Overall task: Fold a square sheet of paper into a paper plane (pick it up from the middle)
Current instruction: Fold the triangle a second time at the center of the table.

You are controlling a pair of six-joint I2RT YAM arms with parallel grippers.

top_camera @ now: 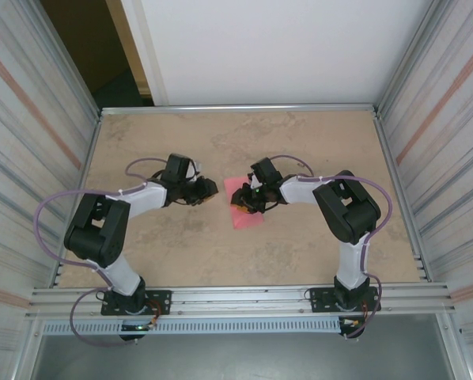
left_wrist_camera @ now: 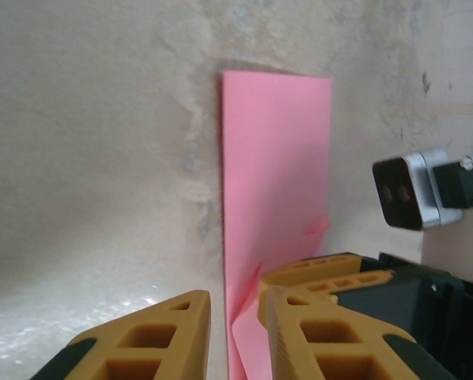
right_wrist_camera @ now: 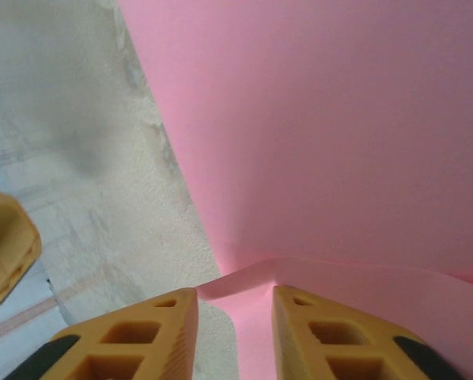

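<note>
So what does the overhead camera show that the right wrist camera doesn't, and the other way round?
Overhead: the big picture, with the left arm and right arm whole, and the full table between ribbed walls.
Right wrist: a close-up of a lifted edge in the paper, just ahead of the open right gripper.
Shared: the pink paper lying on the beige table.

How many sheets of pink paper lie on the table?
1: the pink sheet lies on the table beneath the right gripper; any second sheet under it would be hidden.
</note>
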